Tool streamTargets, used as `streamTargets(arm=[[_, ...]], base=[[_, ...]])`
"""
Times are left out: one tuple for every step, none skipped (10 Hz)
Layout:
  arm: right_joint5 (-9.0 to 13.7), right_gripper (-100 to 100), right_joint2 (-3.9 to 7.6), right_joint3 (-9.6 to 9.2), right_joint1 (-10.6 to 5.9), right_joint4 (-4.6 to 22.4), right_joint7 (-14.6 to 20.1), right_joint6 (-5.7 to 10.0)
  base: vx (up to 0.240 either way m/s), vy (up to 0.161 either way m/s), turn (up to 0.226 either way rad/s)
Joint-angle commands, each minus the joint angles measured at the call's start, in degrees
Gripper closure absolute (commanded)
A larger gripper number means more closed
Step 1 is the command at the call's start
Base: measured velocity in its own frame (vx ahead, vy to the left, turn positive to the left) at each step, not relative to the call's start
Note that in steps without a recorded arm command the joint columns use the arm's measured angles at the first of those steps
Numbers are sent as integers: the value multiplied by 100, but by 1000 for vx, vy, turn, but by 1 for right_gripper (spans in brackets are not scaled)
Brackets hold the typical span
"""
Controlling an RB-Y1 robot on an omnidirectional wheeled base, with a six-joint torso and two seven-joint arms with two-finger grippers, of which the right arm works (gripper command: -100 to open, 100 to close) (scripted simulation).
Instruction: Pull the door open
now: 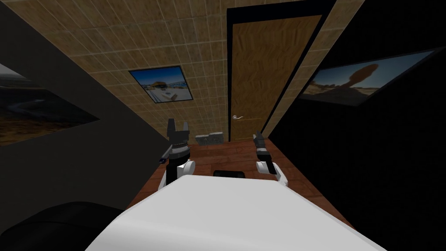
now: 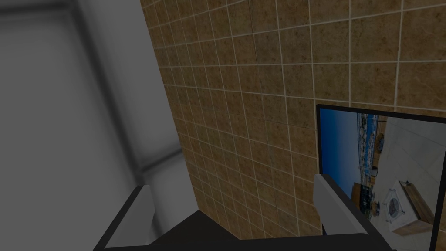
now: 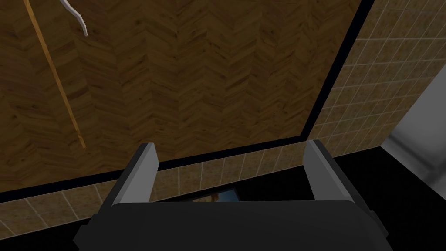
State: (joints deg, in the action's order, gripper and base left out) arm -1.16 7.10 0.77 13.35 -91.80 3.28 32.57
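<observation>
Two thin fingers of the right pincer [image 3: 231, 150] stand wide apart with nothing between them, facing the wood door [image 3: 196, 74], which is shut in its dark frame [image 1: 229, 65] and well apart from it. The handle [image 1: 237, 117], a slim pale lever at the door's left edge, lies off to one side of the pincer's line, so a straight reach would likely close on bare panel. A shallow grip on so thin a lever could also slip off once pulling starts. Since the door must swing towards the robot in a narrow passage, it may strike the arm if the base stays put. The left pincer [image 1: 178, 125], raised near the grey left wall [image 1: 87, 87], is open and empty too. Underfoot is a reddish wood floor [image 1: 226, 152]; a tan tiled wall [image 1: 196, 43] carries a picture [image 1: 161, 84], and a small grey object [image 1: 209, 138] sits at its foot.
</observation>
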Motion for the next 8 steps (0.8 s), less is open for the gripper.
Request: streamTargets(arm=[[-31, -100, 40, 17, -83, 197, 53, 17], [-50, -100, 64, 28, -145, 333, 82, 34], [-69, -100, 88, 40, -206, 469, 111, 51], [-88, -100, 111, 51, -267, 605, 140, 68], [-107, -100, 134, 63, -329, 741, 169, 85], [-126, -100, 155, 74, -390, 877, 198, 102], [-145, -100, 177, 86, -451, 1013, 227, 119], [-164, -100, 199, 97, -513, 1150, 256, 136]], base=[[94, 29, 28], [110, 26, 26], [108, 14, 26], [106, 10, 20], [97, 22, 20], [99, 8, 25], [103, 6, 29], [101, 13, 27]])
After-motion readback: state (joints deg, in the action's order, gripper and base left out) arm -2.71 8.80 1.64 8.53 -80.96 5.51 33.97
